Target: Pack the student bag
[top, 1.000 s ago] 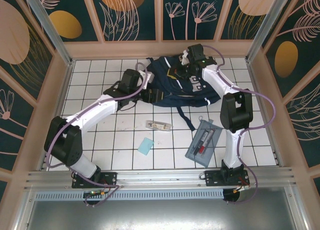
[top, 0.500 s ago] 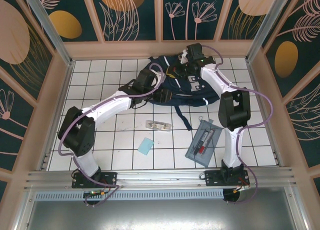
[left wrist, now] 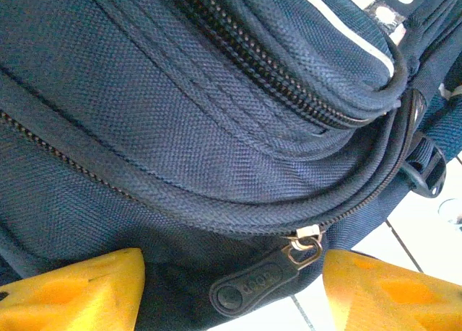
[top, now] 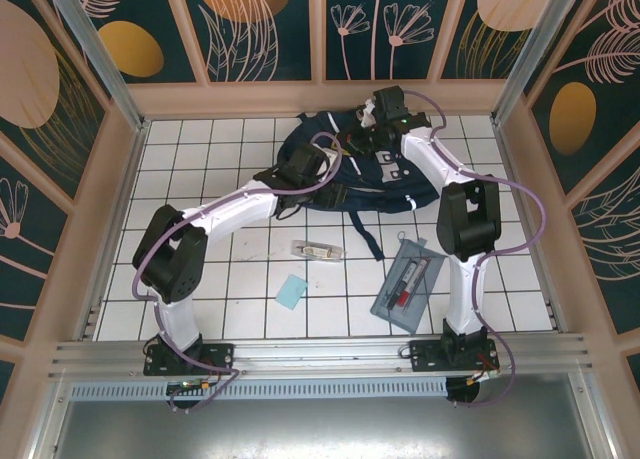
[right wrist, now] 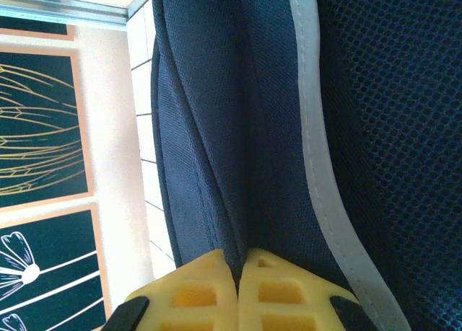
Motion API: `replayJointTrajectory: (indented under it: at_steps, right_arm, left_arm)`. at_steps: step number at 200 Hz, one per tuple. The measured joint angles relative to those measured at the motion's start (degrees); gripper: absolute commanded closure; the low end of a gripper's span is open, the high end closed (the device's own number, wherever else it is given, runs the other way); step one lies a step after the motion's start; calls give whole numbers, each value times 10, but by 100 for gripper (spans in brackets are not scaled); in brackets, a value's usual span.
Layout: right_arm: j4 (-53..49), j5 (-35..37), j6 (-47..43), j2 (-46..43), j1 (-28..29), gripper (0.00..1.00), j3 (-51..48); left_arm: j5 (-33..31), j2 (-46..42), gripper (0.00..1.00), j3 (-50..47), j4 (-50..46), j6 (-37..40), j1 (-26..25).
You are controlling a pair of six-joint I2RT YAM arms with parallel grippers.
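Observation:
The student bag [top: 375, 182] is a navy backpack lying at the back of the tiled table. In the left wrist view its zipped seams [left wrist: 216, 129] run across, and a black zipper pull [left wrist: 254, 285] hangs from a metal slider at its lower edge. My left gripper [top: 330, 177] [left wrist: 231, 295] is open, its yellow fingers [left wrist: 72, 291] standing either side of that pull without touching it. My right gripper [top: 362, 137] [right wrist: 240, 262] is shut on a fold of the bag's navy fabric [right wrist: 216, 129] beside a white stripe [right wrist: 317, 165].
A flat grey pencil case [top: 408, 284] with pens lies near the right arm. A small clear item [top: 317, 250] and a light blue square [top: 292, 291] lie on the tiles in front of the bag. Wooden walls [top: 320, 97] enclose the table closely behind the bag.
My left arm has swung right and forward onto the bag's near-left side, its jaws narrowing slightly. The right gripper has kept its hold in place.

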Motion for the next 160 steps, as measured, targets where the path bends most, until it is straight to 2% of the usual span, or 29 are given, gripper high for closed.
replayJointTrajectory:
  at_steps: [37,50,74,108,131,160]
  right_arm:
    - [2,-1,3,0,0,100,0]
    - [2,-1,5,0,0,100,0]
    - [2,-1,4,0,0,100,0]
    - [6,-2,4,0,0,100,0]
    - [6,-2,4,0,0,100,0]
    - [5,-2,0,0,0,100,0]
  left_arm:
    - [-40,16,36,19,-17,9,-15]
    - [-52,25,42,24,-20,13,-17]
    - [-69,35,65,30,-23,19,-17]
    - [-67,36,88,38,-28,26,-21]
    - [-62,36,99,39,-28,28,-21]
    - [-54,36,100,44,-37,33,-21]
